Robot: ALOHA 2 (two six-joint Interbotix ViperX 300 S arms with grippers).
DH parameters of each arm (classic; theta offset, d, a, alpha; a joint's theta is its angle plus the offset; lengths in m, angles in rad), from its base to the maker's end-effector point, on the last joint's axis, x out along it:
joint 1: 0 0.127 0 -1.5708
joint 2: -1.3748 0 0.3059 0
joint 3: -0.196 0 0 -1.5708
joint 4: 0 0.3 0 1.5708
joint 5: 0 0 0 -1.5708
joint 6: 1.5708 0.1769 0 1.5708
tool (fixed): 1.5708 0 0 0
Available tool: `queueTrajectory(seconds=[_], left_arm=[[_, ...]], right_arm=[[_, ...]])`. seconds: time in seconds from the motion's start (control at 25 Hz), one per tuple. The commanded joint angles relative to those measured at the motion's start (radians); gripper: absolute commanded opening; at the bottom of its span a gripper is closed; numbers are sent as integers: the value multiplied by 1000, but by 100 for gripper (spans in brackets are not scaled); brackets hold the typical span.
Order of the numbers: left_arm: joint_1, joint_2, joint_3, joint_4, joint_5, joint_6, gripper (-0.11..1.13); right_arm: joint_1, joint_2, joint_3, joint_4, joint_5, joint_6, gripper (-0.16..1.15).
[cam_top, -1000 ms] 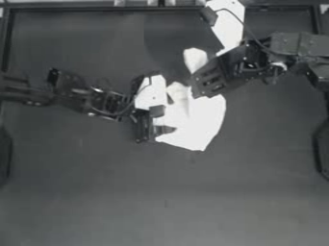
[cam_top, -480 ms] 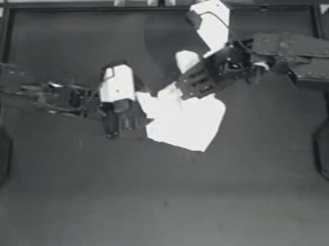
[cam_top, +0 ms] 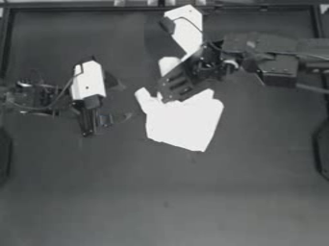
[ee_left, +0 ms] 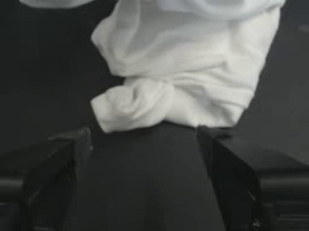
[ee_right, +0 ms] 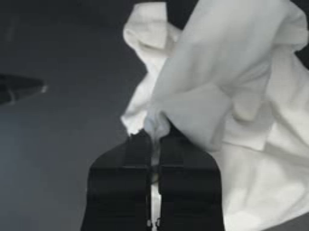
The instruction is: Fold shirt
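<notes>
No brand, label or writing can be read anywhere. The plain white, soft, wrinkled short-sleeved shirt (cam_top: 183,120) lies bunched on the dark surface (cam_top: 160,202), a little toward the far edge from the middle. The right hand (cam_top: 168,90) reaches in from the right side, its jaws pressed together on a fold at the shirt's far-left edge. The left hand (cam_top: 89,126) sits just left of the shirt, a short gap from it, jaws spread and holding nothing.

Dark table (cam_top: 193,202) (matte surface), raised rim along far edge.
</notes>
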Motion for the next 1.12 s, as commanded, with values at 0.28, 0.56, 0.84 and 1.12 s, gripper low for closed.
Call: queueTrajectory(seconds=[0.28, 0.56, 0.84, 1.12], left_arm=[[9, -49, 12, -3, -2, -2, 100], [8, -98, 15, -3, 54, -3, 100], [8, -181, -14, -3, 94, -3, 100], [8, -143, -120, -3, 87, -5, 100]], right_arm=[[2, 23, -26, 43, -52, -112, 59], [5, -34, -32, 61, -104, -178, 88], [41, -199, 34, -9, -158, -227, 77], [72, -408, 253, -95, -321, -233, 77]])
